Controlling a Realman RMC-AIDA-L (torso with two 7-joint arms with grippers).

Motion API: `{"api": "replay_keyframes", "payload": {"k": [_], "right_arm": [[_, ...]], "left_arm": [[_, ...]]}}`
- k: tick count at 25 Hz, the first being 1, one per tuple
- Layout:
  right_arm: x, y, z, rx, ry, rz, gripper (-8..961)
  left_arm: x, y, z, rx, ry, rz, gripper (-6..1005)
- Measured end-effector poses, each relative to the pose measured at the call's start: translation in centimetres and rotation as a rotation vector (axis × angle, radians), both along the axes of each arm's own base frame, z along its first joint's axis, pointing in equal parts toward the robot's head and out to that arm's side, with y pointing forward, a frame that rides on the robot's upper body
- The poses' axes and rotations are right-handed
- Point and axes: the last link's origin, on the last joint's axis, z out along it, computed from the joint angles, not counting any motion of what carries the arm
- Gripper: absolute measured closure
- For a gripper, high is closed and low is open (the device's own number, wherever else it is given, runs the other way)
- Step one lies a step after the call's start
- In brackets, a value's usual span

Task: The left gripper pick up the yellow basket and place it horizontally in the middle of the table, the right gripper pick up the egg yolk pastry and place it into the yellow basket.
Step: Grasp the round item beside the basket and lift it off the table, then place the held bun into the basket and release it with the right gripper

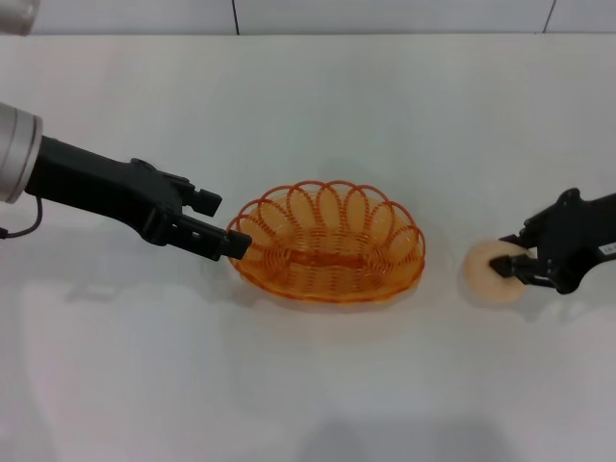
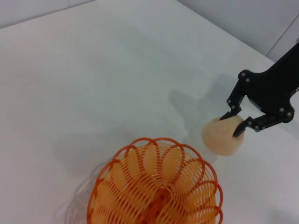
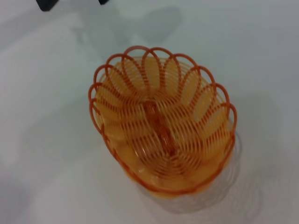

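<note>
The yellow basket (image 1: 327,241) lies lengthwise across the middle of the table (image 1: 318,96), and nothing is in it. My left gripper (image 1: 227,221) is open just left of the basket's rim, with its near fingertip close to the rim. The egg yolk pastry (image 1: 484,274) sits on the table to the right of the basket. My right gripper (image 1: 503,255) is closing on the pastry's right side. The left wrist view shows the basket (image 2: 156,186), the pastry (image 2: 222,137) and the right gripper (image 2: 234,124). The right wrist view shows the basket (image 3: 161,123) and the left gripper (image 3: 74,3).
A wall seam runs along the table's far edge (image 1: 308,35). Bare white surface lies in front of and behind the basket, and a gap separates the basket from the pastry.
</note>
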Motion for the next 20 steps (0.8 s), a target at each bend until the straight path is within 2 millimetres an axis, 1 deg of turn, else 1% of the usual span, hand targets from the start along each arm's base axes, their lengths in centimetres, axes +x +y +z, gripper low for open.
{"api": "replay_keyframes", "payload": {"k": [5, 10, 12, 14, 17, 20], "right_arm": [[-1.3, -0.1, 0.3, 0.008, 0.007, 0.036, 761], [-3.0, -0.3, 0.2, -0.002, 0.032, 0.093, 792], [-3.3, -0.3, 0.2, -0.004, 0.038, 0.101, 803], [-4.4, -0.3, -0.2, -0.009, 0.066, 0.139, 820], [-5.2, -0.3, -0.6, -0.013, 0.085, 0.166, 853], [-6.1, -0.1, -1.4, -0.011, 0.102, 0.196, 865]], "left_arm": [[0.0, 0.0, 0.1, 0.003, 0.002, 0.0, 138], [-0.1, 0.1, 0.2, 0.005, 0.003, 0.001, 138], [-0.1, 0.1, 0.2, 0.005, 0.003, 0.001, 138], [-0.1, 0.1, 0.2, 0.008, 0.003, 0.001, 138], [-0.1, 0.2, 0.3, 0.015, 0.005, -0.001, 138], [0.0, 0.3, 0.4, 0.019, 0.004, -0.005, 138]]}}
